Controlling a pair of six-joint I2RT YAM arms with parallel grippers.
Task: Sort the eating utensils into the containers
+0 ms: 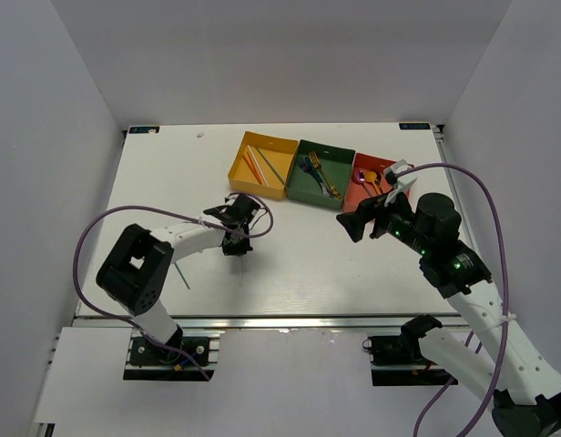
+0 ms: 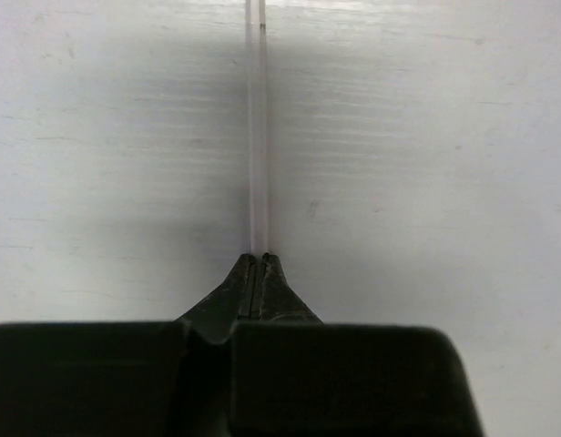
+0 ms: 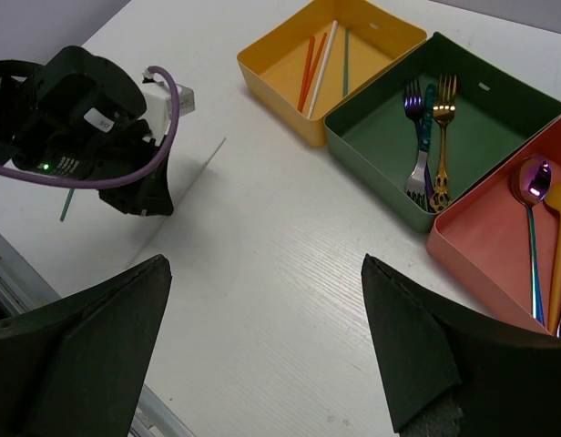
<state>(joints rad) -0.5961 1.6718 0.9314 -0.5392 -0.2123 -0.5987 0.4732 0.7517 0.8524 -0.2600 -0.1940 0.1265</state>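
Observation:
My left gripper (image 2: 260, 259) is shut on the middle of a pale chopstick (image 2: 257, 137), low over the table left of centre (image 1: 235, 244). The chopstick also shows in the right wrist view (image 3: 200, 166). A green chopstick (image 1: 182, 276) lies on the table by the left arm. My right gripper (image 3: 265, 262) is open and empty, above the table in front of the trays (image 1: 353, 223). The yellow tray (image 1: 241, 168) holds red, pale and green chopsticks (image 3: 321, 59). The dark green tray (image 1: 303, 193) holds purple, silver and gold forks (image 3: 426, 137). The red-orange tray (image 1: 353, 200) holds pink and orange spoons (image 3: 535, 228).
The three trays stand side by side at the back of the white table (image 1: 299, 264). The left arm's purple cable (image 1: 80, 255) loops over the table's left side. The right arm's cable (image 1: 485, 196) arcs at the right. Grey walls close in the sides and back.

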